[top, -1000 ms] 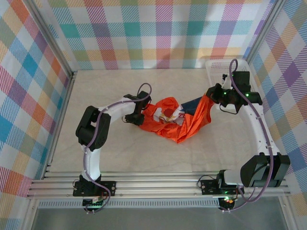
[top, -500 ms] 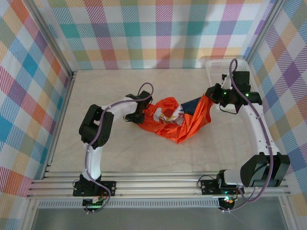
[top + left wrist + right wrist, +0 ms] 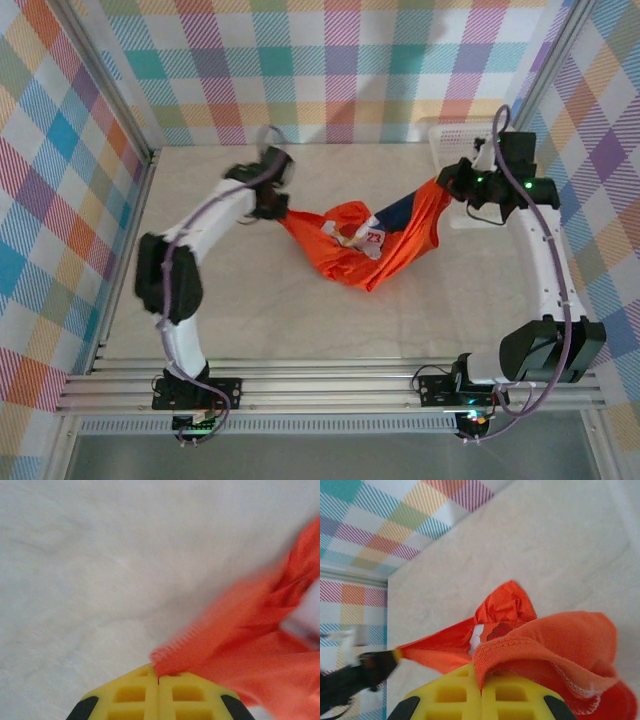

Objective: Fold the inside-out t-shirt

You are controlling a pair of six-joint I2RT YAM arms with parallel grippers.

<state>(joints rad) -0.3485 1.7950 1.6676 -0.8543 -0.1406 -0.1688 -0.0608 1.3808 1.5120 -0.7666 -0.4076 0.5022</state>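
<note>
Over the table (image 3: 250, 300), the inside-out t-shirt (image 3: 400, 245) is held between both arms, bunched in the middle, likely to spread it for folding; the left hand (image 3: 280, 210) and right hand (image 3: 447, 186) are each clamped on an opposite edge

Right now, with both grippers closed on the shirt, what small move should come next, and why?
Probably pull its two ends a little further apart. The left gripper and the right gripper each pinch an edge of the shirt, but the cloth between them sags in a crumpled bunch, so a gentle pull should spread it out.
</note>
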